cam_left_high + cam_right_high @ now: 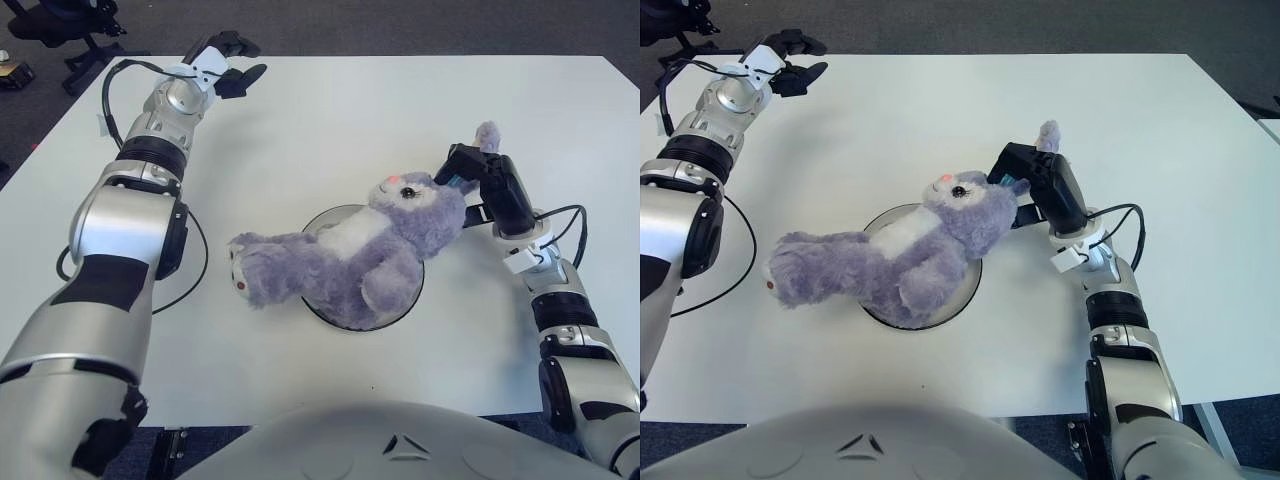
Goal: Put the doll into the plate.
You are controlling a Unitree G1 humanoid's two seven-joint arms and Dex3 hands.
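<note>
Purple plush rabbit doll lies across the dark-rimmed round plate at worktop centre, torso over the dish, feet overhanging its left rim, head over the right rim. Right hand is clamped on the doll's ear beside the head. Left hand hangs at the far left corner, fingers loosely spread, holding nothing. Black office chair stands beyond the worktop.

The right robot hand reaches forward and inward from a bent right arm with its fingers closed around the purple doll's ear, while the left robot hand stretches far forward, fingers loosely spread, holding nothing.
</note>
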